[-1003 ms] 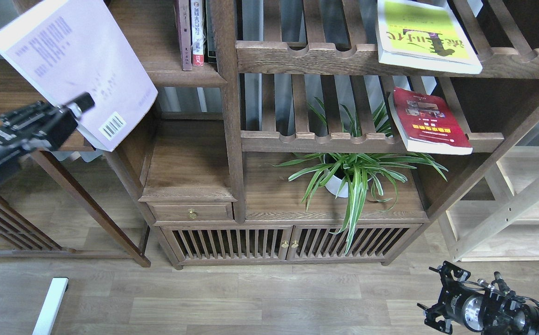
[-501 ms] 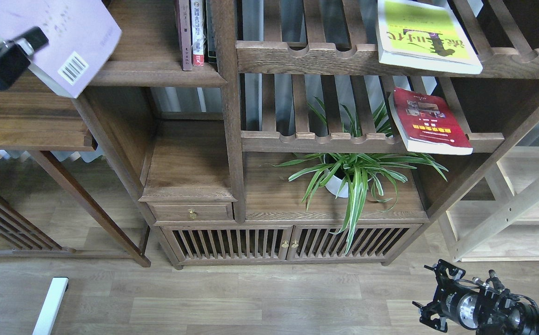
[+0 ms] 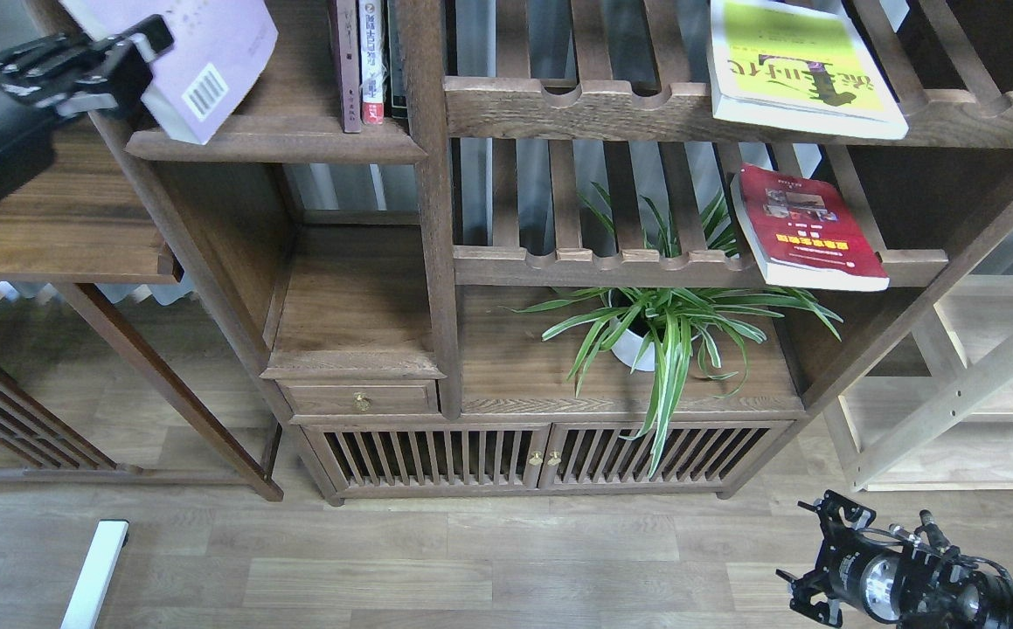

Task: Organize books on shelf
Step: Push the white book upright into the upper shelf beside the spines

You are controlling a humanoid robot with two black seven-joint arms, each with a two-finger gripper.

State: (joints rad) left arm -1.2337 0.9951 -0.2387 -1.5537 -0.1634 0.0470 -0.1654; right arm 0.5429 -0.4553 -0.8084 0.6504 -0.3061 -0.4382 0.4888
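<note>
My left gripper [image 3: 141, 54] is shut on the left edge of the pale lavender book [image 3: 200, 52], holding it tilted over the left end of the dark wooden shelf [image 3: 296, 140] at the top left. The yellow-green book [image 3: 799, 65] lies on the upper slatted rack at the right. Below it, the red book [image 3: 803, 227] rests on the lower slatted rack. Far from all of them, my right gripper [image 3: 821, 559] hangs low over the floor at the bottom right; its fingers are open.
Three slim volumes [image 3: 366, 61] stand upright at the shelf's right end against a post. A spider plant in a white pot [image 3: 655, 332] sits on the cabinet top. A side table [image 3: 60, 227] stands left, a pale wood rack [image 3: 978, 384] right.
My left gripper has carried the lavender book right, from over the side table to above the shelf's left end. The right arm barely shifted.
</note>
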